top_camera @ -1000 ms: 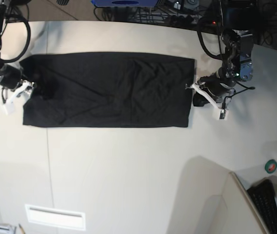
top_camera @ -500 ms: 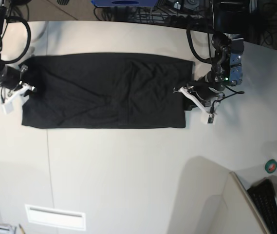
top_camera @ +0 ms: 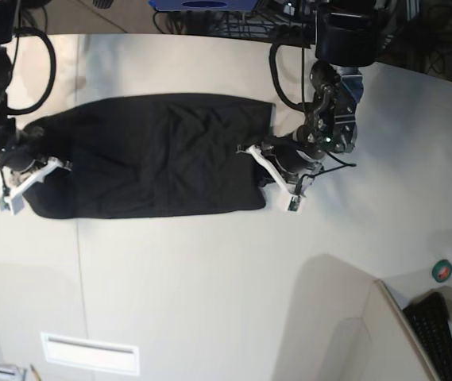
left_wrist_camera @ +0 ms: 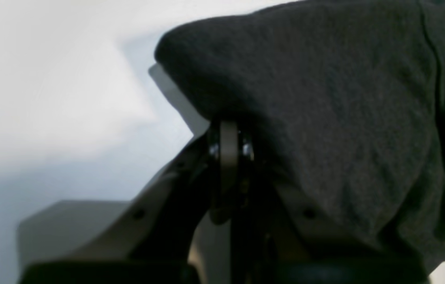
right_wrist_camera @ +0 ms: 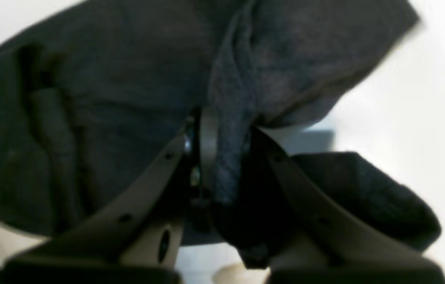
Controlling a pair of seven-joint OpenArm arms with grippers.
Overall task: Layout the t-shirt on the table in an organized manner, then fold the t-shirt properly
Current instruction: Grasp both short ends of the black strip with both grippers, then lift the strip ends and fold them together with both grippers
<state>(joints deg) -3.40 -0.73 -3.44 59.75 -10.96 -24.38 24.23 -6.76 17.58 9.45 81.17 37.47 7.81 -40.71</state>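
Holding both short ends, you have the t-shirt flat on the counter, left jaws and right jaws each clamped on fabric. It looks soft and limp, so grip hems, not loose folds.

Both arms reach down from the far side of the scene. The left arm comes in at the right of the base view, its wrist bent low and turned leftward, white part pointing toward the far left. The left gripper is closed, its jaws pressed together on dark cloth that drapes over them in its wrist view. The right arm stands at the far left edge, forearm dropping steeply. The right gripper is nearly closed, pinching a ridge of the same cloth between its jaws.
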